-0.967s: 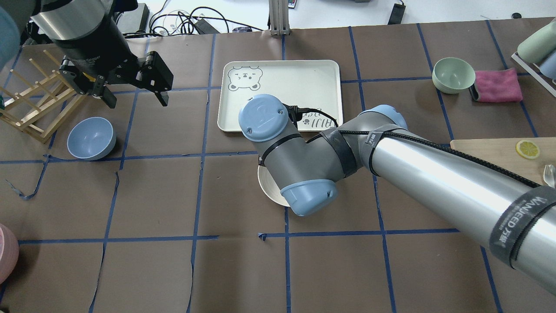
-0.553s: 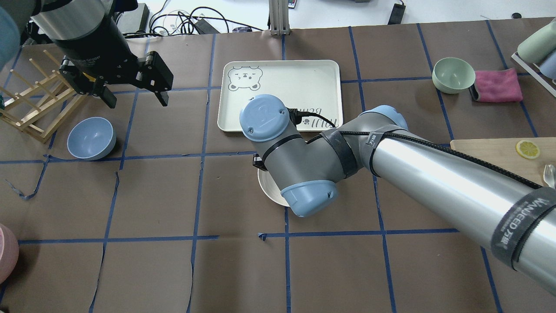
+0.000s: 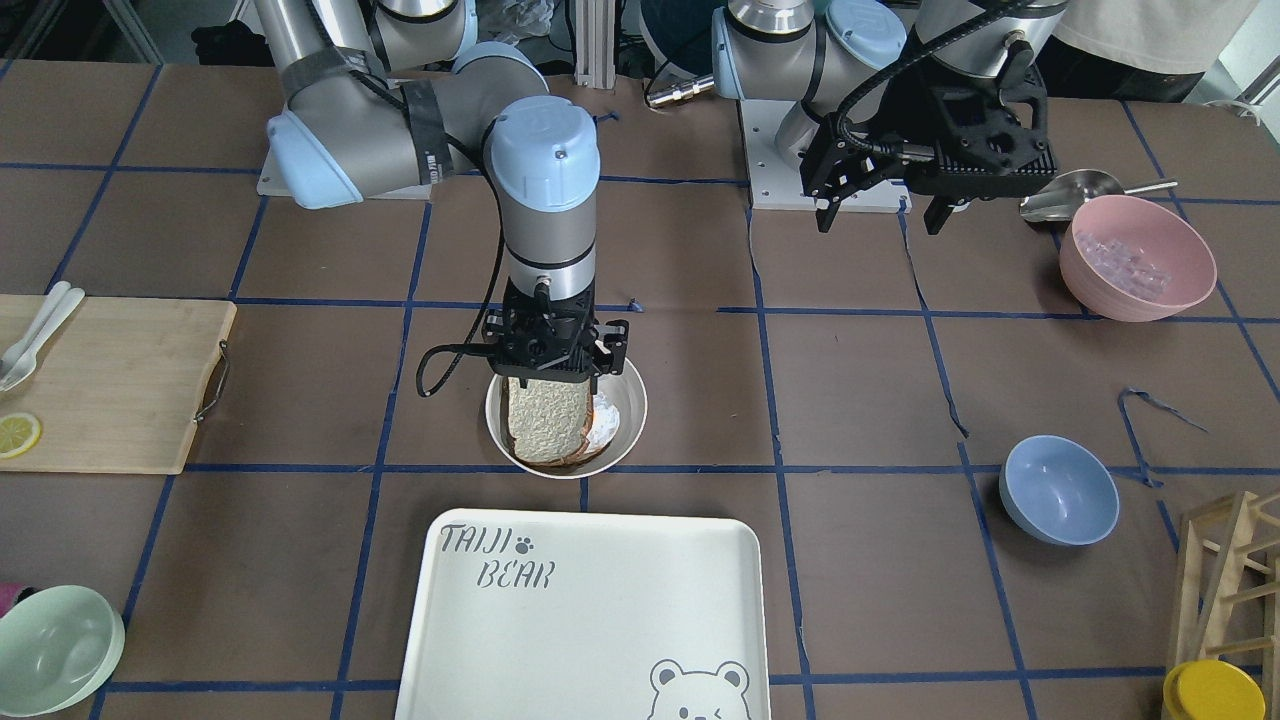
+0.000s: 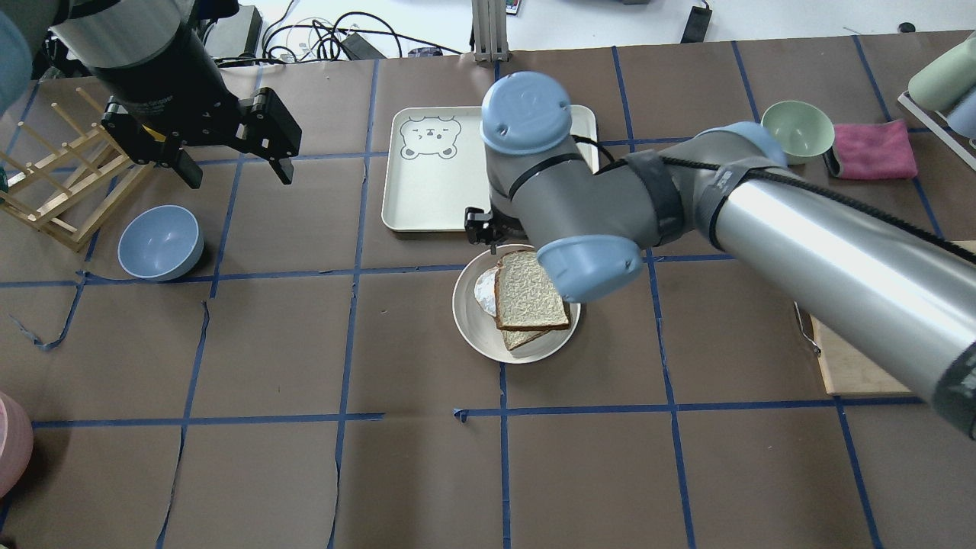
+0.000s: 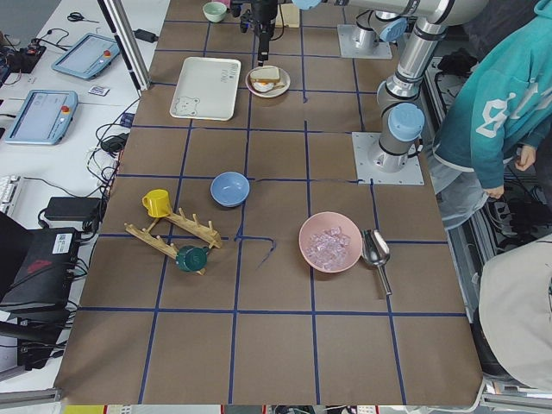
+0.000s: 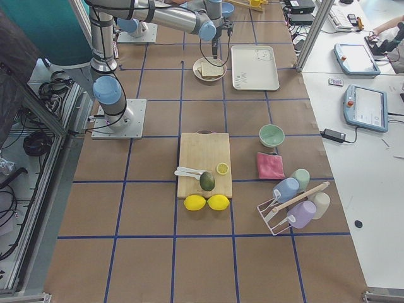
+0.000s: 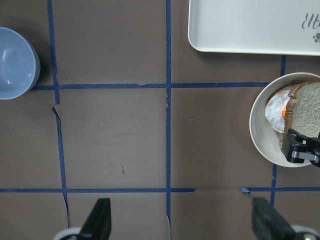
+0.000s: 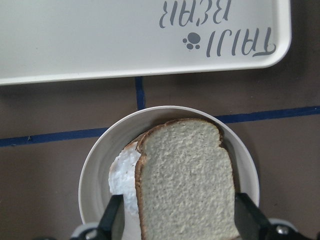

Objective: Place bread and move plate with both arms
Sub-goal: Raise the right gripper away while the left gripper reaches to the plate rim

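Note:
The bread [image 4: 531, 290] lies on the cream plate [image 4: 473, 324], on top of a slice with fried egg whose white [image 4: 486, 290] pokes out at one side. My right gripper [image 3: 553, 375] hangs well above the plate. It is open, and in the right wrist view its fingers [image 8: 112, 220] stand apart on either side of the bread [image 8: 185, 180]. My left gripper [image 4: 240, 171] is open and empty, high above the table to the left. The left wrist view shows the plate [image 7: 260, 135] at its right edge.
The bear tray [image 4: 457, 152] lies just beyond the plate. A blue bowl [image 4: 160, 242] and a wooden rack [image 4: 61, 191] are at the left. A green bowl [image 4: 797, 131] and a pink cloth [image 4: 873, 149] are at the far right. A cutting board [image 3: 110, 385] and a pink bowl [image 3: 1135, 255] are nearby.
My right wrist has moved up and a little toward the tray, bringing into view the plate with the bread lying on it. The left arm has not moved.

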`<move>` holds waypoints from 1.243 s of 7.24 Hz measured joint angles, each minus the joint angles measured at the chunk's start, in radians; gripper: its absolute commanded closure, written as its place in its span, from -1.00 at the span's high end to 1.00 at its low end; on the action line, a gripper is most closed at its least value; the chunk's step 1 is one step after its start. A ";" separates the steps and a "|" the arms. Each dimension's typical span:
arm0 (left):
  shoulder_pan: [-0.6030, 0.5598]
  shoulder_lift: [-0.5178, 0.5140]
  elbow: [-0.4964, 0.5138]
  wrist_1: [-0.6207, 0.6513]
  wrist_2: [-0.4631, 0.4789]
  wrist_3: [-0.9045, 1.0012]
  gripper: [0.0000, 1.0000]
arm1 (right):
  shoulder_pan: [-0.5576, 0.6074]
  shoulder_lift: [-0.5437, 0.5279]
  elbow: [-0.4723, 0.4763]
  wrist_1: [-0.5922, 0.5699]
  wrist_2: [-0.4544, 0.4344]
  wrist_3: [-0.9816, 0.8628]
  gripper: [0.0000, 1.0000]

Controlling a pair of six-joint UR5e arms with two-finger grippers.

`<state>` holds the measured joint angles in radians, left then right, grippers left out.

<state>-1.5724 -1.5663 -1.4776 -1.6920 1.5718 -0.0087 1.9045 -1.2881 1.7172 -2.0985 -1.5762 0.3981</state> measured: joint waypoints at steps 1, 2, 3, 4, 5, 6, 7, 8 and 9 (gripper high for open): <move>0.002 -0.018 -0.008 0.002 -0.023 -0.004 1.00 | -0.083 -0.023 -0.068 0.101 0.031 -0.150 1.00; -0.001 -0.042 -0.040 0.021 -0.064 -0.025 1.00 | -0.161 -0.052 -0.152 0.228 0.043 -0.300 1.00; -0.008 -0.064 -0.096 0.073 -0.099 -0.071 1.00 | -0.211 -0.081 -0.232 0.359 0.041 -0.410 1.00; -0.025 -0.089 -0.169 0.157 -0.121 -0.145 1.00 | -0.242 -0.120 -0.297 0.469 0.030 -0.505 1.00; -0.063 -0.116 -0.240 0.250 -0.130 -0.239 1.00 | -0.268 -0.153 -0.330 0.520 0.024 -0.565 1.00; -0.117 -0.142 -0.300 0.333 -0.131 -0.336 1.00 | -0.301 -0.170 -0.337 0.540 0.028 -0.592 1.00; -0.169 -0.167 -0.356 0.411 -0.131 -0.424 1.00 | -0.326 -0.179 -0.327 0.546 0.031 -0.597 1.00; -0.206 -0.191 -0.425 0.510 -0.133 -0.513 1.00 | -0.337 -0.192 -0.315 0.548 0.030 -0.590 1.00; -0.232 -0.213 -0.504 0.633 -0.134 -0.590 1.00 | -0.338 -0.205 -0.311 0.550 0.028 -0.586 1.00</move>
<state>-1.8047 -1.7796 -1.9817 -1.0591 1.4381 -0.5989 1.5663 -1.4926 1.4063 -1.5486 -1.5484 -0.1879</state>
